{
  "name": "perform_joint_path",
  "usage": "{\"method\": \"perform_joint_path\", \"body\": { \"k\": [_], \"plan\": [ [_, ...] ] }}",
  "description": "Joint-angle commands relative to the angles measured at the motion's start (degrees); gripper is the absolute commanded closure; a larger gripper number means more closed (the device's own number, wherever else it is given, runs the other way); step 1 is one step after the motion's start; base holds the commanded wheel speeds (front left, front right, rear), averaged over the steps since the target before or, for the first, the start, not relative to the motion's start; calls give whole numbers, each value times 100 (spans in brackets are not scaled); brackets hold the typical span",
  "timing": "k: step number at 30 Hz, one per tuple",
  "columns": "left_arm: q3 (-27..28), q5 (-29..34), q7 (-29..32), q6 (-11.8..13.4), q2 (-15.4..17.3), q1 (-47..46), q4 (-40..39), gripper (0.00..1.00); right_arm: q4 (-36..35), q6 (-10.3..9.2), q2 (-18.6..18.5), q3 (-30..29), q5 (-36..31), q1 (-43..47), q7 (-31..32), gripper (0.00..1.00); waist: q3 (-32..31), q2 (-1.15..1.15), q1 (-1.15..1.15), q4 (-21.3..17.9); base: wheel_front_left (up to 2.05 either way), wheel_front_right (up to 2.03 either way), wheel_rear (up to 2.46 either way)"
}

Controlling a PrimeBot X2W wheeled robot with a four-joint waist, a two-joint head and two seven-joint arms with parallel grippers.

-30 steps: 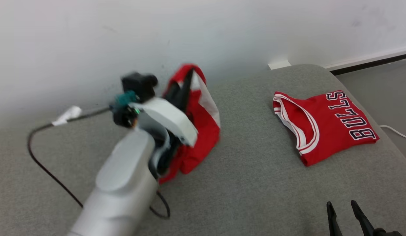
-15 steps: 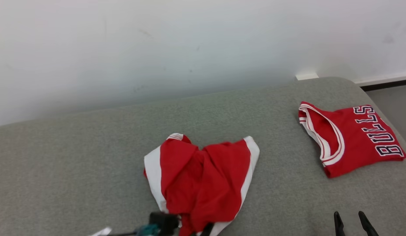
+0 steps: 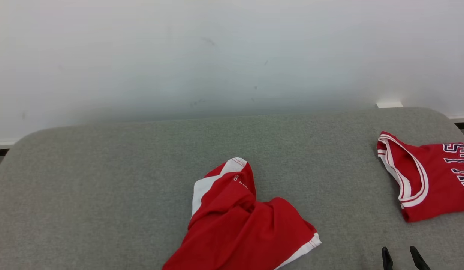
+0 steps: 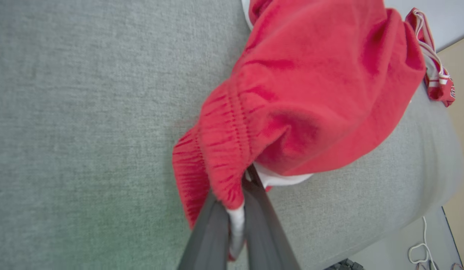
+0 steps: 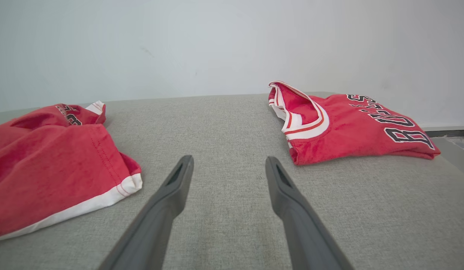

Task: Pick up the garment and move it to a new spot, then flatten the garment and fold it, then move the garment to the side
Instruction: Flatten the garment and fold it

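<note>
Head view: a crumpled red garment with white side trim lies at lower centre of the frame on the grey woven fabric surface, its lower edge cut off by the bottom of the frame. A folded red jersey with white-edged neckline and dark BULLS lettering sits at the right edge, well apart from the garment, with bare fabric between them. A white wall fills the upper half. The right gripper shows as two dark fingertips at lower right, below the jersey and touching nothing. Left wrist view: the left gripper rises from bottom centre, jaws together and clamped on the ribbed edge of the garment; a strip of white cloth shows between the two fingers. The rest of the garment bunches toward upper right, over the surface. The jersey shows in the upper right corner and a white cable lies on the floor at lower right. Right wrist view: the right gripper has its jaws wide apart with nothing between them, above bare fabric. The garment lies at left, white hem toward the fingers; the jersey lies at right, flat, neckline facing left.
</note>
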Motion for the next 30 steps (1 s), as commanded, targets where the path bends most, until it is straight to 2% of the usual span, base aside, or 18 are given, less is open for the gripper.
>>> {"method": "perform_joint_path", "body": {
  "k": [1,5,6,7,8,11,16,25,30],
  "plan": [
    [53,-70,-40,-42,39,20,125,100,4,-16,-57,6,-42,40,4,0,-36,0,0,83,0,0,0],
    [91,-112,-143,-219,60,-140,437,100,11,-15,-61,39,-60,68,4,0,-70,0,0,189,0,0,0],
    [84,-54,-182,-251,89,-178,499,82,15,-15,-66,47,-61,69,4,0,-77,0,0,205,0,0,0],
    [66,-2,-227,-282,116,-206,539,51,20,-15,-67,50,-60,68,4,0,-83,0,0,219,0,0,0],
    [63,22,-260,-308,117,-223,557,0,21,-15,-68,50,-58,67,4,0,-89,0,0,233,0,0,0],
    [45,25,-295,-376,174,-190,560,0,6,-15,-76,51,-59,91,4,0,-104,0,0,266,0,0,0],
    [4,214,-346,-240,357,-45,318,0,-24,-15,-81,22,-67,150,4,0,-111,0,0,337,0,0,0],
    [226,434,-768,389,566,415,-328,0,-152,-15,-86,-100,-66,145,4,0,-153,0,0,476,0,0,0],
    [575,658,-1565,833,440,602,-596,0,-282,-16,-73,-204,-70,142,4,0,-159,0,0,554,0,0,0]
  ]
}}
